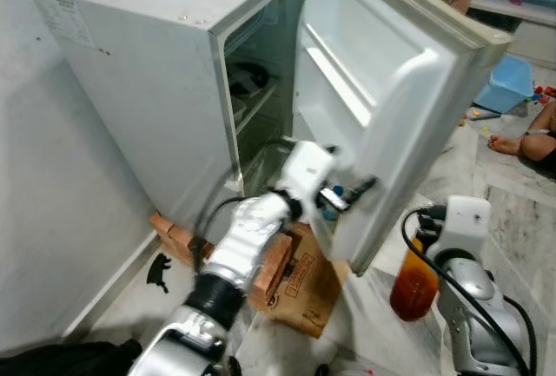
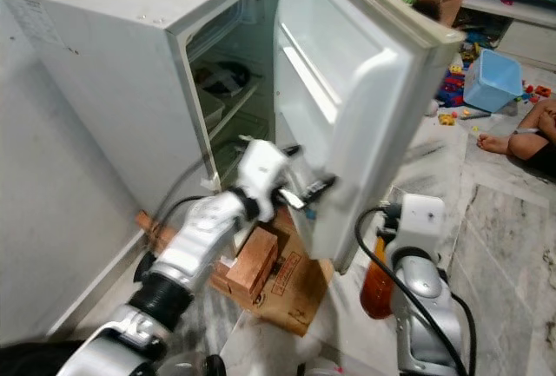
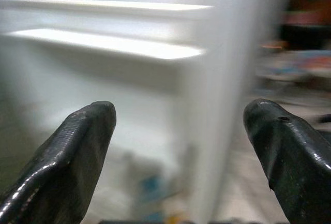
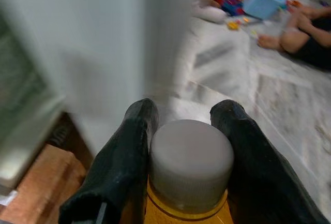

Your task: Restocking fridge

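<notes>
The right gripper (image 4: 186, 131) is clamped on a bottle (image 1: 413, 285) of amber liquid, its two black fingers (image 4: 124, 162) pressed either side of the grey cap (image 4: 190, 162). The bottle hangs low on the robot's right, just beside the outer face of the open fridge door (image 1: 391, 107), not yet inside. It looks full, so probably fairly heavy, stiff-walled and smooth — a hold at the cap alone could let it swing or slip, and a grip lower on the neck would likely be steadier. The left gripper (image 3: 178, 125), fingers spread wide with nothing between them, sits at the door's inner side near its lower edge, facing the door shelves (image 3: 119, 48). The fridge (image 1: 165, 81) rests on bricks — a jolt could rock it
</notes>
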Robot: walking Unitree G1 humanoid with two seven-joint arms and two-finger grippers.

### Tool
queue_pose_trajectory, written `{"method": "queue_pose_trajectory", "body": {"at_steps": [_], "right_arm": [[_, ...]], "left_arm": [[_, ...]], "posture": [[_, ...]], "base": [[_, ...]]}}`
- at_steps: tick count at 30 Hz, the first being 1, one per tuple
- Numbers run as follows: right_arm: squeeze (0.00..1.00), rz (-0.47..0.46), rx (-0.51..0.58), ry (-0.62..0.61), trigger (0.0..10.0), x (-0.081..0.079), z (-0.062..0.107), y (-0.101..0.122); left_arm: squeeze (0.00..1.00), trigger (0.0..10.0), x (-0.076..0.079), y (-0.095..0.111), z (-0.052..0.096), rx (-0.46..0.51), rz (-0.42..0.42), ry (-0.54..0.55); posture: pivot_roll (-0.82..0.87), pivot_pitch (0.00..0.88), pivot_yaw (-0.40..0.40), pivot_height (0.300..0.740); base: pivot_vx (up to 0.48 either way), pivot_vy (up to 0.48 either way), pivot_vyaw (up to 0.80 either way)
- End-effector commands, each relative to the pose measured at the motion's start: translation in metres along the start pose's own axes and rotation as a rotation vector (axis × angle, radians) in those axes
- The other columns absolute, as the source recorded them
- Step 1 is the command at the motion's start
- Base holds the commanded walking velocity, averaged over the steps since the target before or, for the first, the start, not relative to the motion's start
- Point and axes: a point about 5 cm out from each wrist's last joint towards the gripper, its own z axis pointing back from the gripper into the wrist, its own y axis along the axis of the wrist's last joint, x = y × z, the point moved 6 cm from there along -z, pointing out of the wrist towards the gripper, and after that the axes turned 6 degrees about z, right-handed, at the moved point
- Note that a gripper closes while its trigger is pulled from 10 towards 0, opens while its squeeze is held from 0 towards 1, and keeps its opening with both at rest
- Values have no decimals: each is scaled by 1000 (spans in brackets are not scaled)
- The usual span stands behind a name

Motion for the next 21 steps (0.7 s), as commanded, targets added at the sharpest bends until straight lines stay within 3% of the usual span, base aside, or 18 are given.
{"method": "queue_pose_trajectory", "body": {"at_steps": [1,3,4,5,7,14,21], "right_arm": [[0,13,11,6,10000,-3,-4,3],[0,22,15,30,10000,-10,-9,6],[0,22,15,30,10000,-10,-9,6],[0,32,23,50,10000,-16,-12,9],[0,36,32,65,10000,-20,-14,12],[0,45,47,91,10000,-27,-24,21],[0,40,93,122,10000,-35,-30,35]], "left_arm": [[0,10000,-26,5,15,27,16,119],[0,10000,-46,4,35,39,22,224],[0,10000,-46,4,35,39,22,224],[0,10000,-54,3,48,39,29,288],[0,10000,-57,1,57,38,42,332],[0,10000,-43,-5,66,17,34,336],[0,10000,-48,-8,72,-5,52,374]], "posture": [[22,0,-26,740],[33,0,-41,740],[33,0,-41,740],[39,0,-51,740],[44,0,-60,740],[47,0,-75,740],[35,0,-64,740]], "base": [[0,0,0],[0,-127,0],[0,-255,0],[0,-277,-756],[0,-283,-756],[0,-309,-411],[0,-337,0]]}}
